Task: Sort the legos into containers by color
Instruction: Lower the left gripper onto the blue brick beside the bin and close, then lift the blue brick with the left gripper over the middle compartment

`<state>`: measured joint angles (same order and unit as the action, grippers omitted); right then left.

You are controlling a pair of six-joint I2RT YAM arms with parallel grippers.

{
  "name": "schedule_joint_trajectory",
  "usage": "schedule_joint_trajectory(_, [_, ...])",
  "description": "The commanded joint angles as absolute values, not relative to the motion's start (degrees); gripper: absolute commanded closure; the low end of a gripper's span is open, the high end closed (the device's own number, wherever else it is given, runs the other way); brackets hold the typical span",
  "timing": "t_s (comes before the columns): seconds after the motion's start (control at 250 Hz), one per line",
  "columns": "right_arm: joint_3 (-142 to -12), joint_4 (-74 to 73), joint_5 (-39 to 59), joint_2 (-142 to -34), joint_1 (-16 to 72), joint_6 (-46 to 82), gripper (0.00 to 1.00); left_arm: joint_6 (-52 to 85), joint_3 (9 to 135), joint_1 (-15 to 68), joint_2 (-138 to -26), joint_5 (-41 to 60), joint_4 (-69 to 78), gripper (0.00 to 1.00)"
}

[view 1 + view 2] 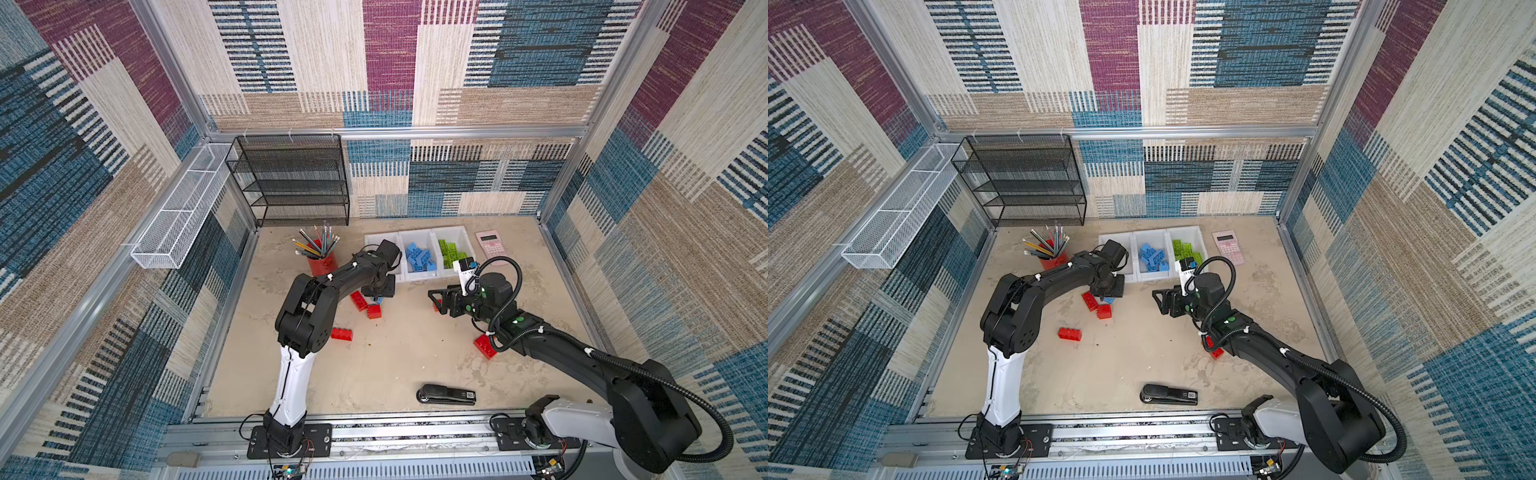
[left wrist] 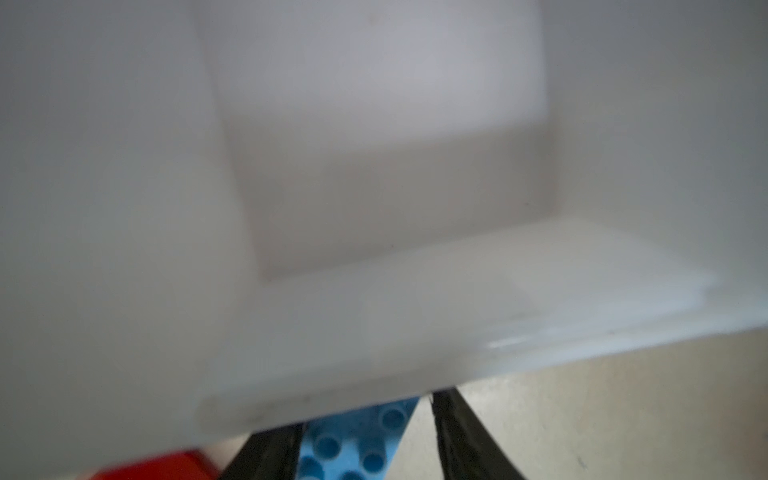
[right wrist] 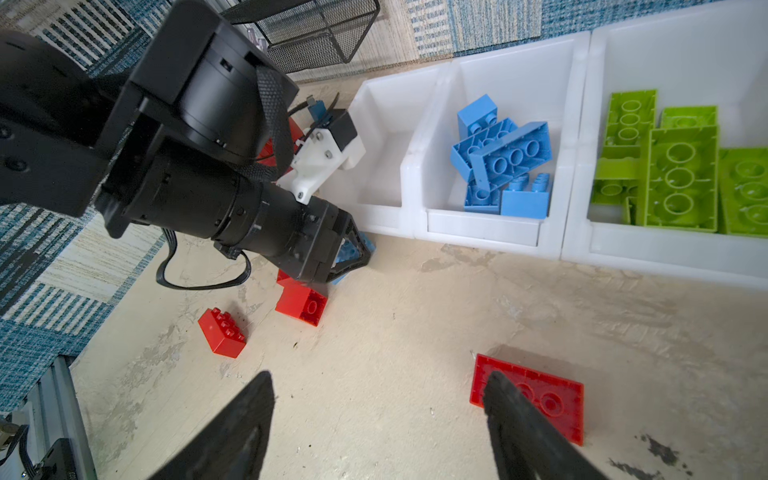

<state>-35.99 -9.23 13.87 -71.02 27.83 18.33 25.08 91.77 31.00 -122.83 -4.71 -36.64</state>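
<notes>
The beige tabletop [image 1: 395,365] carries a black mesh shelf [image 1: 291,178] at the far left, with a white wire tray [image 1: 183,208] on the left wall beside it. Three joined white containers [image 1: 399,245] stand at the far middle: the middle one holds blue legos [image 1: 419,257] and the right one green legos [image 1: 453,253], while the left arm's wrist hangs over the left one. The left gripper [image 1: 377,297] points down just in front of that container, its jaws narrow around a blue lego [image 2: 353,444]; one finger lies against it, a sliver of tabletop shows at the other, and I cannot tell whether they clamp it. The right gripper [image 3: 378,376] hovers right of centre, jaws wide and holding nothing, beside a flat red lego [image 3: 540,399]. A black stapler [image 1: 446,394] lies near, a pink calculator [image 1: 492,243] right of the containers, a red pencil cup [image 1: 322,262] to their left. Loose red legos [image 1: 358,300] lie on the tabletop by the left gripper and under the right arm.
</notes>
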Motion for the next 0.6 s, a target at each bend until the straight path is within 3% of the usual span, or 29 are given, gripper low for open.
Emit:
schedule_joint_trajectory(0.0, [-35.9,-11.5,13.2,-71.1,28.0,18.0,0.19,25.9,91.6,31.2,-123.4,-2.5,-36.7,0.6])
schedule_joint_trajectory(0.06, [-35.9,-11.6,13.1,-71.1,28.1,18.0,0.19,26.1,90.9,31.3,-123.1,-2.1,-36.3,0.67])
schedule_joint_trajectory(0.2, [-35.9,-11.7,13.2,-71.1,28.3,17.9,0.19,26.2,89.4,31.5,-121.4,-1.9,-35.8,0.74])
schedule_joint_trajectory(0.596, [-35.4,-11.2,13.1,-68.2,28.7,18.1,0.19,24.2,92.1,34.0,-113.9,-1.1,-37.7,0.77])
